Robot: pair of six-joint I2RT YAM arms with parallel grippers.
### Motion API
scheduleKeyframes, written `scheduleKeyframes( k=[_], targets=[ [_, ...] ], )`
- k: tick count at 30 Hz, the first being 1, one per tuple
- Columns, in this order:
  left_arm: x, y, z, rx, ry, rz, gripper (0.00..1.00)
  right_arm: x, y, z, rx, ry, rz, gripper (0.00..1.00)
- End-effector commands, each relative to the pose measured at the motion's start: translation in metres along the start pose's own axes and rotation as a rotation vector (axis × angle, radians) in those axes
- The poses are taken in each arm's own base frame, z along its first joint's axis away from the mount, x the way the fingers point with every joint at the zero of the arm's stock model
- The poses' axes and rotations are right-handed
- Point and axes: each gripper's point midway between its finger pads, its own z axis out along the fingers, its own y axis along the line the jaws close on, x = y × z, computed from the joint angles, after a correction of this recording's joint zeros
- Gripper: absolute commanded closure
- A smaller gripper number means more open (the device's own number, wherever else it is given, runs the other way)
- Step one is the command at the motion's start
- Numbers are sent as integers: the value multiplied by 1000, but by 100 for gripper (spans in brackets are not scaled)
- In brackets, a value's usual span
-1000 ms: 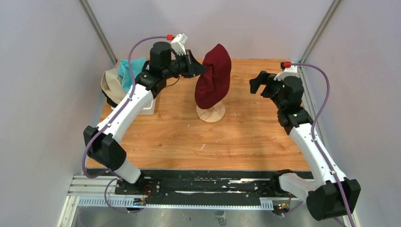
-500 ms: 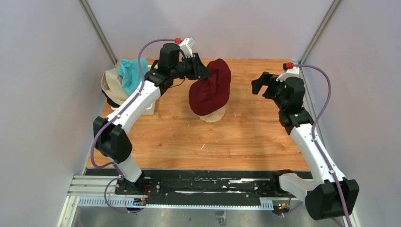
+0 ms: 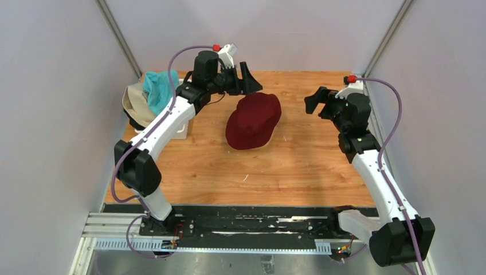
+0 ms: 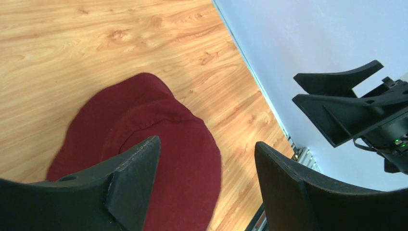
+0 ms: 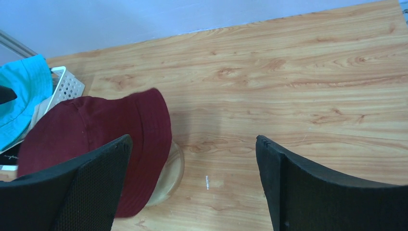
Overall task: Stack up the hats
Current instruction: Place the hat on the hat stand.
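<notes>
Left gripper (image 3: 247, 80) (image 4: 207, 144): jaws spread apart, clamped on nothing, hanging in the air with no cloth between the fingers (image 4: 130, 178)

Just beneath and ahead of those jaws, not touching them: maroon hat (image 3: 253, 120) (image 4: 144, 110), crown up and a little tilted, brim spread out all round. From the left wrist, seen under the gap and partly behind the finger on the picture's left

Right gripper (image 3: 314, 100) (image 5: 192, 139): jaws also wide apart, holding nothing, only bare table (image 5: 298, 77) between them. Maroon hat well apart from these jaws, off toward the finger on the picture's left in the right wrist view and partly hidden behind it. Draped there over a wooden stand (image 5: 174, 166), with only the edge of the round base peeping out past the brim

Far behind the left jaws, back beside the left arm, well clear of both grippers: teal hat (image 3: 157, 86) (image 5: 19, 91) lying on a beige hat (image 3: 133, 100), both heaped at a white lattice basket (image 5: 67, 84). Something dark under the beige one, too hidden to name
</notes>
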Motion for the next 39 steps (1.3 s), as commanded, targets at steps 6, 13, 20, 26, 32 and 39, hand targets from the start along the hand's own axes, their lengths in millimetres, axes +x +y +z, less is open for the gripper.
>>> scheduleKeyframes(
  k=[6, 13, 20, 26, 32, 39],
  targets=[
    [-26, -24, -25, 11, -90, 63, 22, 1, 14, 3, -95, -6, 26, 1],
    [-18, 3, -58, -146, -217, 53, 21, 5, 35, 7, -217, 9, 53, 1],
    [4, 40, -87, -282, -356, 13, 14, 18, 56, 15, -347, 80, 96, 1],
    [21, 62, -90, -357, -348, 14, 13, 23, 75, 18, -469, 99, 151, 2],
    [32, 70, -96, -380, -355, 15, 12, 35, 79, 25, -446, 152, 108, 2],
    [46, 84, -92, -414, -320, 21, 12, 46, 96, 37, -470, 195, 90, 2]
  ],
)
